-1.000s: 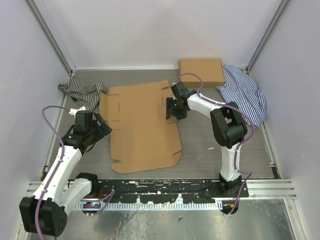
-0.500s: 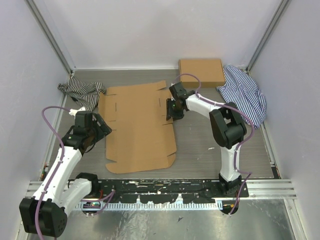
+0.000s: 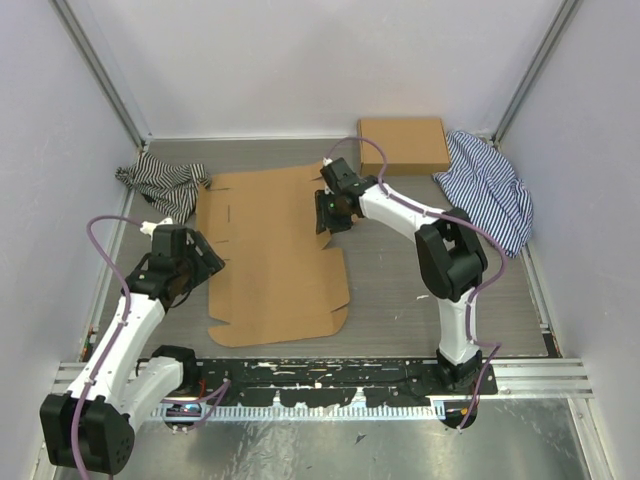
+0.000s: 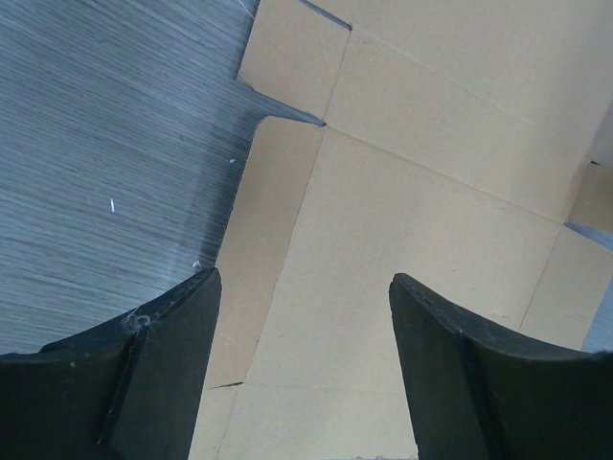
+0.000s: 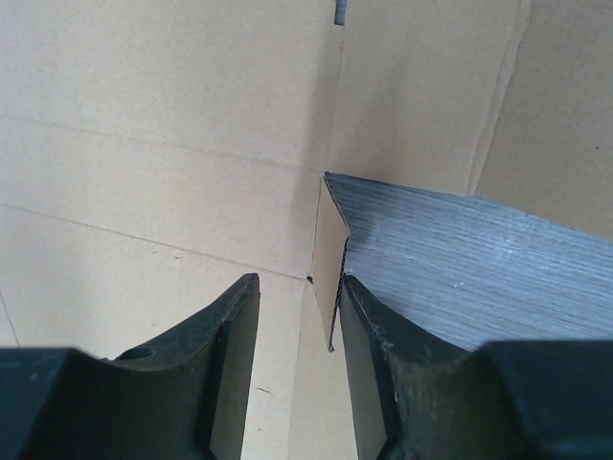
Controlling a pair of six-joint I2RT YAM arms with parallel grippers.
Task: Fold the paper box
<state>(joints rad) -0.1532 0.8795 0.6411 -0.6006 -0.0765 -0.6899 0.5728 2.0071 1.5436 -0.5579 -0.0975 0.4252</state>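
1. Paper box (image 3: 270, 260): it is still a flat die-cut sheet in the middle of the table (image 3: 400, 290). Over the last second it has slid toward the left arm's side. Its right edge near the far corner now lifts off the table.
2. Right gripper (image 3: 330, 212): it has travelled inward with the sheet, away from the ready-made box (image 3: 403, 145) at the back.
3. Its jaws have narrowed to a middling gap. In the wrist view they straddle a small upstanding flap (image 5: 329, 254), which sits against one finger with space left on the other side. The flap looks hooked rather than pinched.
4. Left gripper (image 4: 302, 287): it is unchanged, with its jaws wide and nothing in them, hovering over the sheet's left edge.
5. What this means: folding has barely begun. The sheet slid sideways instead of creasing, so it probably needs pinning down before that side will stand.
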